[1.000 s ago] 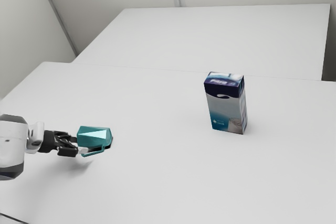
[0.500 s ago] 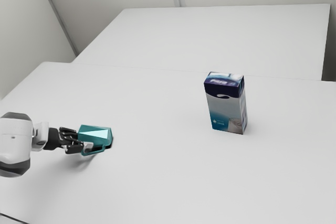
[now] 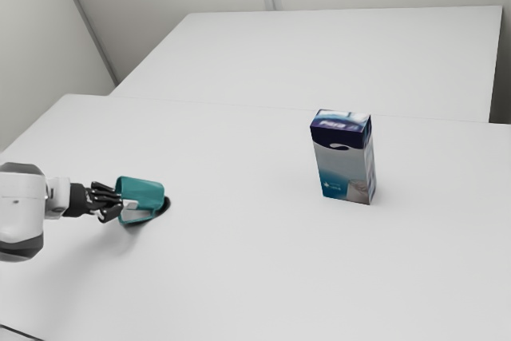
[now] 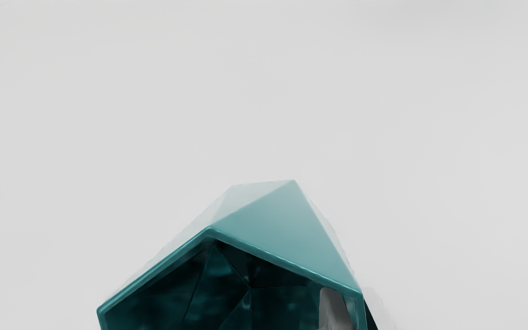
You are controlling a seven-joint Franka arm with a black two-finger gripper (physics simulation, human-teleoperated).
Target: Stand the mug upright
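Gripper [image 3: 120, 204] level at the mug's [image 3: 144, 192] mouth
In the exterior view, the arm [image 3: 22, 212] reaches from 9 o'clock toward 3; I can't tell the grip's width. One mug, tipped, sits toward 8 o'clock; one carton [image 3: 345, 167] stands well apart at the mug's 3 o'clock.

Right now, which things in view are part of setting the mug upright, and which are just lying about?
Part of the job:
- teal mug, tipped over, its mouth toward the gripper
- black gripper, at the mug's mouth
- white table, where the mug should stand

Just lying about:
- blue-and-white carton, standing well away from the mug
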